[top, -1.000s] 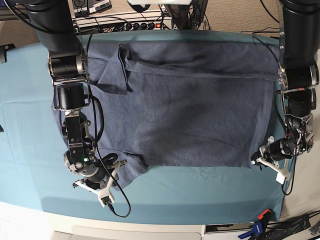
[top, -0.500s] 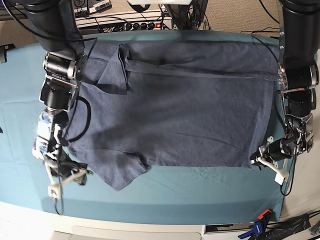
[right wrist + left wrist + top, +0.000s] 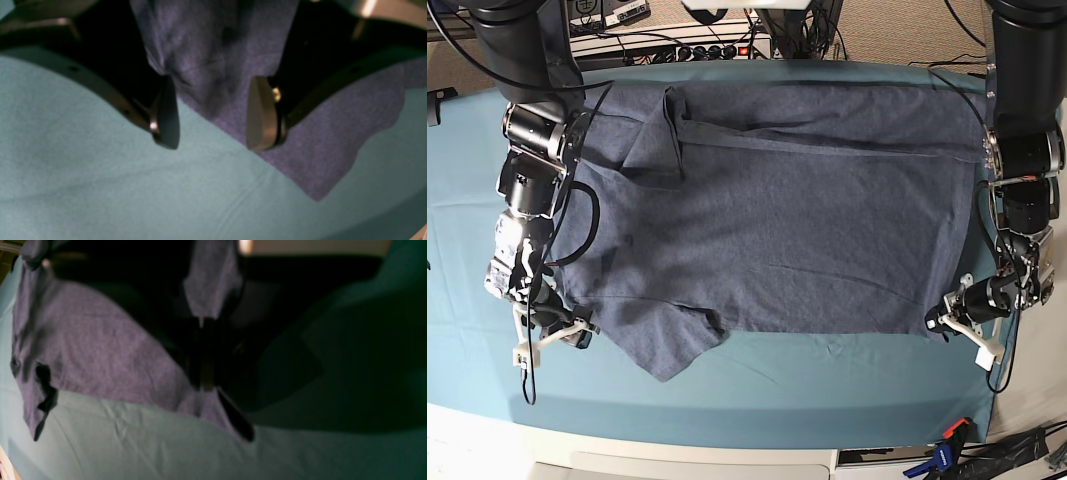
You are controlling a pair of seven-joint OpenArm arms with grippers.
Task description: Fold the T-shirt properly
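The T-shirt [image 3: 797, 220] is a soft, heathered slate-blue knit spread wide and mostly flat across the smooth teal table cloth [image 3: 827, 390], with a folded seam running along its upper part and one sleeve ending in a pointed flap toward the near edge. The right gripper [image 3: 213, 116] stands with its jaws spread wide — two rounded, tapered fingers [image 3: 262, 113] with the edge of the shirt lying loose on the table below and between them, the cloth not pinched. The left gripper [image 3: 952, 322] sits at the shirt's lower corner on the opposite side; its dark fingers are pressed together, clamped on the hem, which drapes up from the pinch.
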